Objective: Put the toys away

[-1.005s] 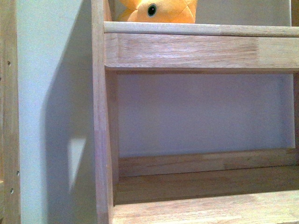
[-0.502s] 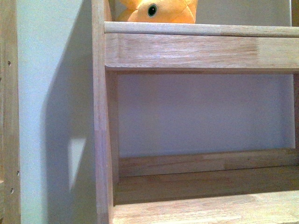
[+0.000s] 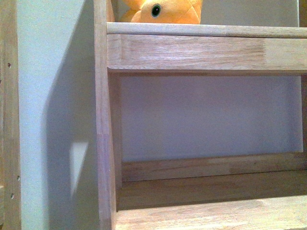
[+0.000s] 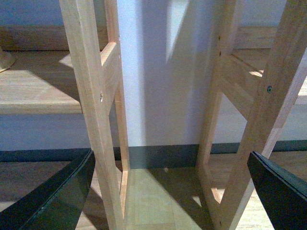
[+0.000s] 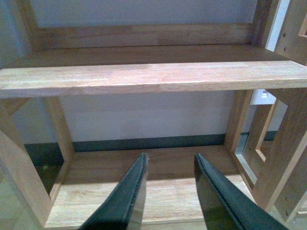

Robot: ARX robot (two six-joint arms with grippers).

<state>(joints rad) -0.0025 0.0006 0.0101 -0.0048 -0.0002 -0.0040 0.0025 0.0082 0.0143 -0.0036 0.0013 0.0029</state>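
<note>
The orange plush toy (image 3: 160,12) sits on the upper shelf (image 3: 206,30) at 12 o'clock in the front view. Left gripper (image 4: 172,191) gapes wide between two wooden racks; right gripper (image 5: 170,165) is narrowly parted, holding nothing

The plush animal (image 3: 163,12) at the top of the front view is orange-yellow, its round eye black with a green rim. The shelf unit (image 3: 192,52) is pale natural wood with visible grain. The wall (image 3: 48,72) is off-white, its baseboard (image 4: 163,155) dark grey. Both grippers' fingers (image 5: 127,196) (image 4: 57,196) are black.
</note>
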